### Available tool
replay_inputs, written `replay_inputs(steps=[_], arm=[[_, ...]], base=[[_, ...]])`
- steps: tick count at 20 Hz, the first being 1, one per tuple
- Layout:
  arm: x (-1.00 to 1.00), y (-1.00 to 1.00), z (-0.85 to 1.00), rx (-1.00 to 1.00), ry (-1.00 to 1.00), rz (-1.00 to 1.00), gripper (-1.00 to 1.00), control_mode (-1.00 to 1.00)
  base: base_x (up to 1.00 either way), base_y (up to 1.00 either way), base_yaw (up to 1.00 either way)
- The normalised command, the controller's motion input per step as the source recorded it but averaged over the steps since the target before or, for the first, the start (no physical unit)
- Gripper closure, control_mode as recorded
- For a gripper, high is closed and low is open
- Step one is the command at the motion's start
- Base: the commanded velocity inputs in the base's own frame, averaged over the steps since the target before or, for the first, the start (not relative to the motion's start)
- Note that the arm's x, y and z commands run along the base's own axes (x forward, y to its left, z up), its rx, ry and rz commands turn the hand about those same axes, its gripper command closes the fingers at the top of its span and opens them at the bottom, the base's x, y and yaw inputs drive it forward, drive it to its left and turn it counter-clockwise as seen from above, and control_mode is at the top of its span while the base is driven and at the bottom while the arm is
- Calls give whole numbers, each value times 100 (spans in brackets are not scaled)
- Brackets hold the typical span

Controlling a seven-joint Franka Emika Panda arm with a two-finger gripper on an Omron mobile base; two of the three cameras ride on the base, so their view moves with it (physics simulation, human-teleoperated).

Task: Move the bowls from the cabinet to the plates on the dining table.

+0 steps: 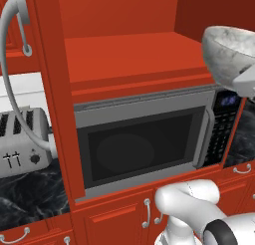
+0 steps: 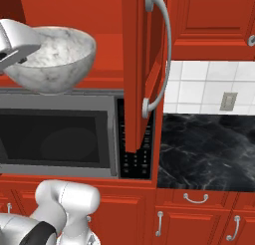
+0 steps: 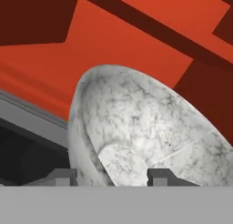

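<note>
A white grey-marbled bowl [image 1: 226,50] hangs tilted in the air in front of the open red cabinet [image 1: 130,55], off its shelf and above the microwave. My gripper [image 3: 109,176] is shut on the bowl's rim, one finger inside and one outside. In the right base view the bowl [image 2: 57,57] is at upper left, with the gripper [image 2: 21,55] on its left edge. The hand view has the bowl [image 3: 145,127] close up against the cabinet's red interior. The plates and the dining table are out of view.
A silver microwave [image 1: 144,139] sits under the cabinet shelf. An open cabinet door [image 2: 142,69] with a curved silver handle juts out to the right of the bowl. A toaster [image 1: 22,142] stands on the black marble counter [image 2: 204,149]. Red drawers run below.
</note>
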Motion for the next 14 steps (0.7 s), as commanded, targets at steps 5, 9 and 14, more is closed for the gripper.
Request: replay_inputs(steps=[5, 9, 14], arm=[[0, 26, -68, 0, 5, 0, 100, -100], [0, 12, -63, 0, 11, 0, 100, -100], [2, 0, -59, 0, 11, 0, 100, -100]], base=[[0, 0, 0], [0, 0, 0], [0, 0, 0]])
